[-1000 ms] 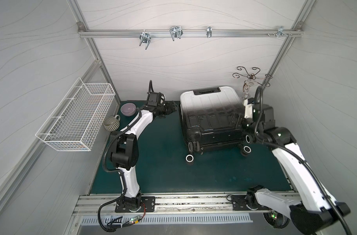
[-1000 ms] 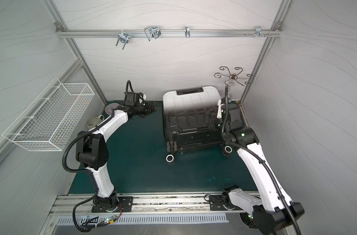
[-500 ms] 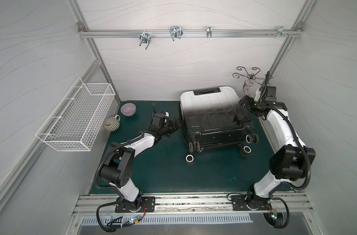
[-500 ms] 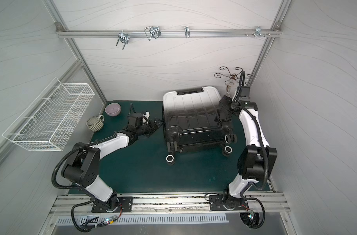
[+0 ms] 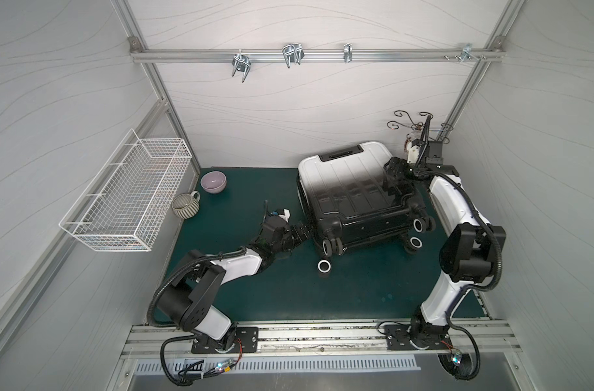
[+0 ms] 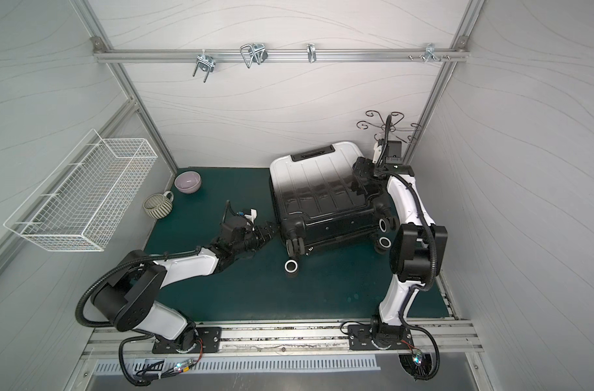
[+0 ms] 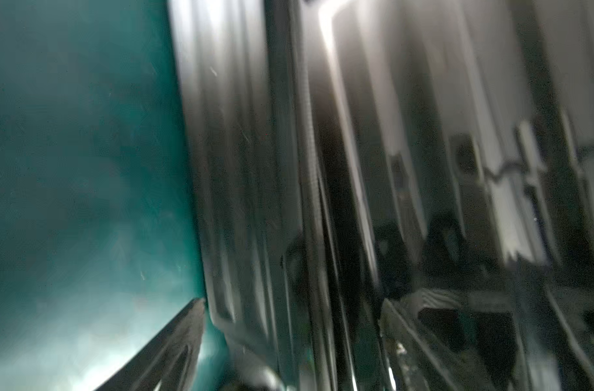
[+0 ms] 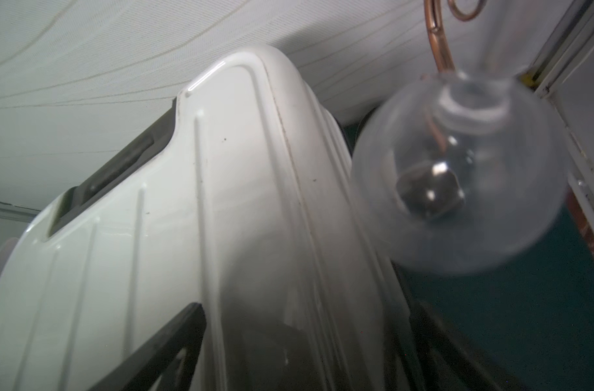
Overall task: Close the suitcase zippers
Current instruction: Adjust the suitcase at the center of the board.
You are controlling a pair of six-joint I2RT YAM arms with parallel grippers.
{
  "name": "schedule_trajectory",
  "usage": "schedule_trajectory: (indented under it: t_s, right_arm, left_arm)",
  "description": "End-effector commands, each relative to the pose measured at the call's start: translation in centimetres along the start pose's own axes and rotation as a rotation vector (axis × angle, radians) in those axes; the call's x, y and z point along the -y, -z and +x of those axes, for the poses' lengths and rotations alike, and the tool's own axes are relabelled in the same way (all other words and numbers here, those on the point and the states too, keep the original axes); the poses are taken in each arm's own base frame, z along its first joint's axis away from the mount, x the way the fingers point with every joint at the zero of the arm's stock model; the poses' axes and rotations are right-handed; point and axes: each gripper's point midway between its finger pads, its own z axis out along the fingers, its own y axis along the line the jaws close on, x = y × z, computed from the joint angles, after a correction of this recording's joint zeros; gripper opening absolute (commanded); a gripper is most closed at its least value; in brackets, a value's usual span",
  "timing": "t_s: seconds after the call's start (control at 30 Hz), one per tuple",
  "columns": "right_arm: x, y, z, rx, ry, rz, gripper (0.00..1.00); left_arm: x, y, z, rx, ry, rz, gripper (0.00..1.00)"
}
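Note:
The suitcase [image 5: 353, 189] lies flat on the green mat at the back right, white end to the wall and wheels to the front, in both top views [image 6: 322, 189]. My left gripper [image 5: 305, 229] is open at its front left corner beside a wheel. In the left wrist view the fingers [image 7: 174, 338] straddle the black shell's side, where a dark seam with the zippers [image 7: 307, 152] runs, blurred. My right gripper [image 5: 392, 172] is open over the case's right edge. In the right wrist view its fingers [image 8: 160, 348] stand either side of that edge [image 8: 272, 237].
A lilac bowl [image 5: 213, 181] and a ribbed mug [image 5: 185, 205] sit at the back left. A white wire basket [image 5: 126, 193] hangs on the left wall. A curled wire stand [image 5: 421, 122] with a clear glass ball [image 8: 458, 176] stands just behind my right gripper.
My left arm swung from beside the bowl down to the suitcase's front left corner. My right arm moved from the front right side to the back right edge. The suitcase turned slightly.

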Motion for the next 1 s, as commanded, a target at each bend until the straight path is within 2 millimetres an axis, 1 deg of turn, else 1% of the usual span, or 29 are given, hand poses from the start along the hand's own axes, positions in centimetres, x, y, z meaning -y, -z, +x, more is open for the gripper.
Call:
schedule_trajectory:
  t_s: [0.0,0.13,0.17,0.23,0.27,0.3,0.37,0.4,0.43,0.47,0.5,0.57,0.6,0.63,0.67,0.7,0.73,0.8,0.83,0.9,0.97]
  right_arm:
    - [-13.3,-2.1,10.7,-0.365,0.044,-0.369,0.96]
    - [-16.9,-2.6,13.2,-0.441,0.149,-0.429,0.95]
    - [-17.6,-2.7,13.9,-0.460,0.181,-0.437,0.95]
    - [-18.7,-2.7,14.8,-0.493,0.219,-0.460,0.95]
    - [-19.2,-2.8,15.4,-0.511,0.233,-0.470,0.95]
    - [-19.5,-2.8,15.6,-0.520,0.242,-0.475,0.94]
    - [-19.6,-2.7,15.8,-0.530,0.264,-0.461,0.92]
    - [-19.9,-2.0,15.2,-0.508,0.267,-0.474,0.92]
    - [-20.4,-1.2,14.4,-0.472,0.264,-0.489,0.92]
    - [-20.8,0.1,13.1,-0.424,0.262,-0.490,0.93]
    - [-21.1,1.4,11.9,-0.383,0.263,-0.492,0.94]
    - [-21.7,4.2,9.0,-0.280,0.265,-0.474,0.97]
    - [-21.6,5.5,7.5,-0.226,0.258,-0.441,0.98]
    - [-21.0,6.4,6.4,-0.190,0.236,-0.396,0.99]
    - [-20.1,7.3,5.4,-0.148,0.211,-0.333,0.99]
    - [-18.7,8.2,4.6,-0.113,0.164,-0.273,0.99]
    - [-17.3,9.0,4.0,-0.083,0.119,-0.227,0.99]
    - [-14.1,10.8,3.2,-0.022,0.023,-0.156,0.99]
    - [-12.5,11.6,2.9,0.010,0.000,-0.112,0.99]
    - [-8.3,13.0,2.8,0.047,-0.057,0.006,0.99]
    - [-5.0,14.1,3.7,0.043,-0.137,0.052,0.99]
  left_arm:
    - [7.1,-0.4,9.6,-0.272,-0.185,0.234,0.84]
    - [10.4,-1.8,14.6,-0.375,-0.283,0.295,0.84]
    - [11.2,-2.1,15.6,-0.394,-0.322,0.300,0.84]
    - [12.7,-2.2,17.1,-0.423,-0.406,0.309,0.84]
    - [13.3,-2.0,17.3,-0.424,-0.440,0.308,0.84]
    - [13.4,-1.7,17.4,-0.430,-0.468,0.294,0.84]
    - [13.7,-0.2,16.5,-0.409,-0.538,0.263,0.84]
    - [13.8,1.1,15.8,-0.389,-0.599,0.237,0.84]
    - [13.3,2.4,15.2,-0.385,-0.639,0.192,0.84]
    - [13.8,4.3,14.1,-0.352,-0.707,0.178,0.84]
    - [13.1,5.9,13.2,-0.338,-0.748,0.119,0.85]
    - [12.7,9.0,10.1,-0.255,-0.824,0.025,0.87]
    - [12.7,10.2,8.2,-0.218,-0.828,-0.014,0.88]
    - [12.7,10.8,6.3,-0.192,-0.804,-0.036,0.88]
    - [12.8,11.3,4.0,-0.158,-0.770,-0.066,0.87]
    - [12.6,11.5,1.4,-0.122,-0.735,-0.107,0.87]
    - [12.6,11.4,-0.7,-0.095,-0.712,-0.134,0.88]
    - [12.2,10.5,-5.8,-0.036,-0.649,-0.207,0.90]
    - [12.1,10.0,-7.9,-0.021,-0.615,-0.224,0.91]
    - [11.9,8.3,-13.0,0.023,-0.539,-0.237,0.94]
    - [12.0,6.4,-16.9,0.036,-0.485,-0.214,0.95]
